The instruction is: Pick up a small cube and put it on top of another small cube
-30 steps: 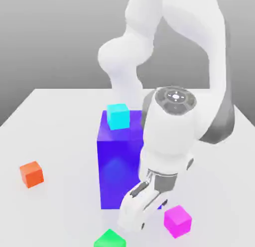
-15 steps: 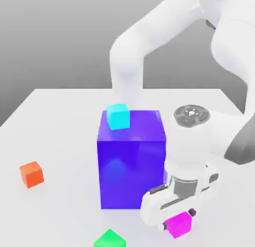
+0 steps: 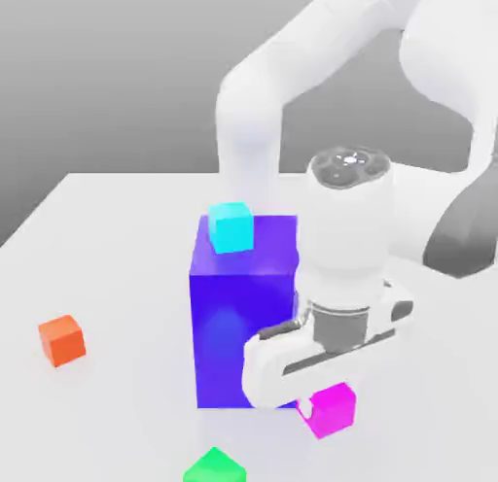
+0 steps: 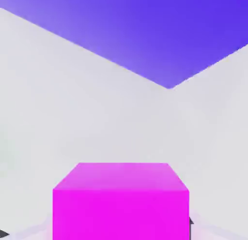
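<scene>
The small cube (image 3: 334,413), plain magenta, hangs just under the white hand at the exterior view's lower right, beside the front corner of the big blue-violet block (image 3: 238,315). My gripper (image 3: 327,402) is shut on the cube, and the hand's body hides most of the fingers. A small cyan cube (image 3: 231,227) rests on the block's top, near its far left corner. In the hand view the magenta cube (image 4: 120,202) sits close to the camera, with the block (image 4: 160,31) beyond it.
An orange cube (image 3: 62,339) lies on the white table (image 3: 107,266) at the exterior view's left. A green cube (image 3: 214,467) sits at the front edge, below the block. The arm's links rise behind and to the right of the block.
The hand swung right from near the green cube, came down over the magenta cube and shut on it. Now hand and cube sit higher and closer to the block.
</scene>
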